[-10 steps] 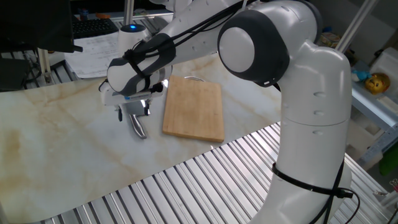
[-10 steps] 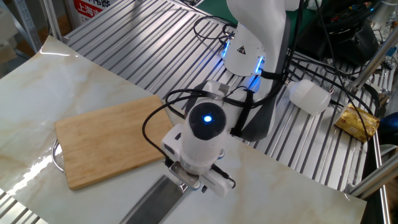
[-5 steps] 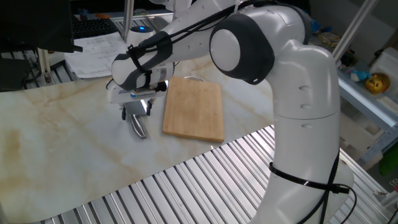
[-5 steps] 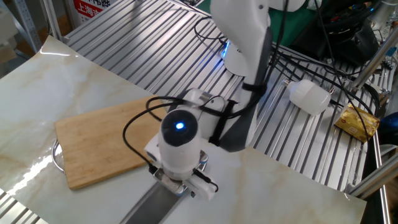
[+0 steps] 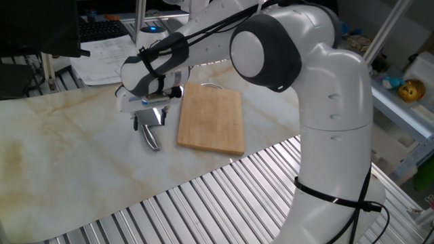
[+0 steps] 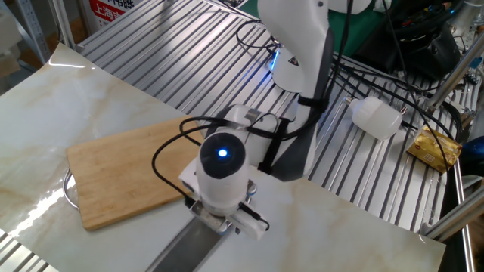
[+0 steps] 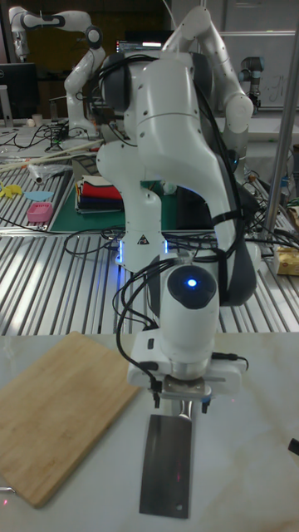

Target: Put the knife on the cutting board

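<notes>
The knife [image 7: 169, 467] lies flat on the marble table, its broad silver blade pointing to the table's far side and its handle [image 5: 150, 139] under my hand. My gripper [image 7: 181, 406] hangs just over the handle end, open, with one finger [image 7: 157, 401] on each side of the handle and apart from it. One fixed view shows the gripper [image 5: 148, 125] low over the knife. The cutting board [image 5: 211, 119], tan wood with rounded corners, lies beside the knife with nothing on it [image 7: 58, 420]. In the other fixed view my wrist hides all but the tips of the fingers, and the blade [image 6: 181, 249] and the board [image 6: 128, 175] show.
The marble table [image 5: 61, 156] ends in ribbed metal racking [image 5: 203, 203] on the near side. A thin metal loop [image 6: 68, 189] sticks out at one short end of the board. Papers and a keyboard [image 5: 102, 30] lie beyond the table's far edge.
Over the last second my hand shifted slightly and sank a little, staying over the knife's handle end. In the last half second it has hardly moved. Knife and board stayed put.
</notes>
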`<state>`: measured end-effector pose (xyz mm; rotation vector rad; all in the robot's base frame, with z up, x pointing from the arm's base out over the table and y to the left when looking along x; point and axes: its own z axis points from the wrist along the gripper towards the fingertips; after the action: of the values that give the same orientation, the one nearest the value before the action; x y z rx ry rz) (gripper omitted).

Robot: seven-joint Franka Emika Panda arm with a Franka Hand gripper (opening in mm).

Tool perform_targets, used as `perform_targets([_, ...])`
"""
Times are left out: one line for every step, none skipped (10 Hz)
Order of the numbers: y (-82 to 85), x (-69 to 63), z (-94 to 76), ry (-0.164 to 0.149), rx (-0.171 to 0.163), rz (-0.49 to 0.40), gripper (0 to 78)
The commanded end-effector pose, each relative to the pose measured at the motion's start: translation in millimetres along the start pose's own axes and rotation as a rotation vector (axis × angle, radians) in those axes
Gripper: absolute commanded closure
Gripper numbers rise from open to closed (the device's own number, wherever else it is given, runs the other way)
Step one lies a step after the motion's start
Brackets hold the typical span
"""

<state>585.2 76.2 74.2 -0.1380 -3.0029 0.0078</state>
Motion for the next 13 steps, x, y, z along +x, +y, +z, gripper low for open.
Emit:
perform_targets([8.9,14.1,4.3,-0.014,0.007,0.003,0.4])
perform_targets([11.2,13.7,6.9,-0.028,0.001,0.002,0.4])
perform_targets([12.9,11.7,10.1,-0.040,-0.004,0.005,0.4])
perform_targets([14.7,9.9,13.6,-0.045,-0.006,0.004,0.4])
perform_targets([17.0,8.4,17.7,-0.060,-0.010,0.005,0.4])
perform_targets([17.7,7.7,19.0,-0.070,-0.010,0.004,0.4])
perform_targets([17.3,7.8,18.3,-0.072,-0.011,0.004,0.4])
perform_targets([16.7,8.1,17.2,-0.070,-0.010,0.003,0.4])
perform_targets([15.4,8.3,15.0,-0.067,-0.008,0.003,0.4])
perform_targets([14.2,8.4,13.0,-0.063,-0.007,0.003,0.4])
perform_targets([12.6,7.7,10.8,-0.060,-0.007,0.002,0.4])
perform_targets([13.3,7.1,12.1,-0.061,-0.007,0.003,0.4])
perform_targets([14.0,6.3,13.4,-0.062,-0.008,0.004,0.4])
